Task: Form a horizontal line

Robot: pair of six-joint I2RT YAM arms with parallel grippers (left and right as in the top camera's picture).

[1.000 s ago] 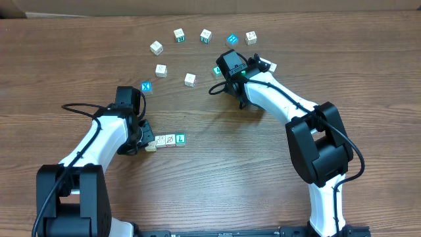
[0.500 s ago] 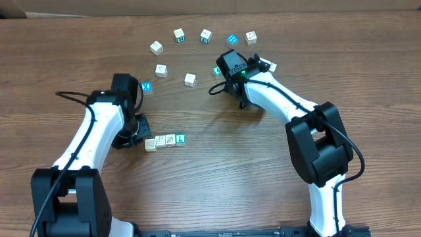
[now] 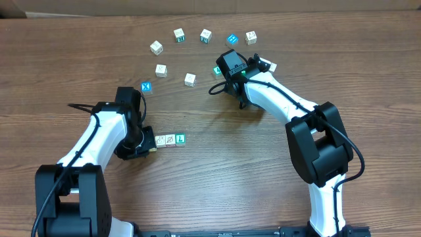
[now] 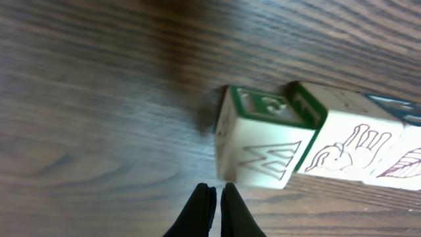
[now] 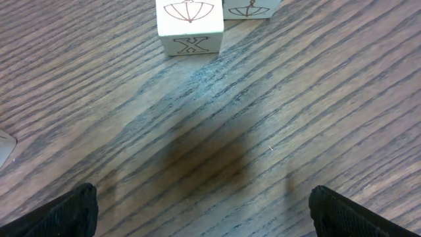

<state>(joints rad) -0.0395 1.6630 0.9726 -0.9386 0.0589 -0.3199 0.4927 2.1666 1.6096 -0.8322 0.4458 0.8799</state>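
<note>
Cubes of the row (image 3: 170, 139) lie touching side by side on the wooden surface (image 3: 217, 178), near the middle and toward the left arm. The green cube (image 3: 180, 138) with a white "L" is its right end. Next come the white leaf cube (image 4: 404, 168) and the white hand cube (image 4: 345, 155). The pale cube (image 4: 263, 148), with an "M" on its side, is the left end.

From overhead the left arm mostly hides the pale cube. The left fingers (image 4: 207, 204) are pressed together and hold nothing. Their tips sit just beside the pale cube's near edge; contact cannot be told.

The right fingers (image 5: 69, 214) are spread wide and empty. They hover over bare wood near a loose cube marked "X" (image 5: 189, 23).
</note>
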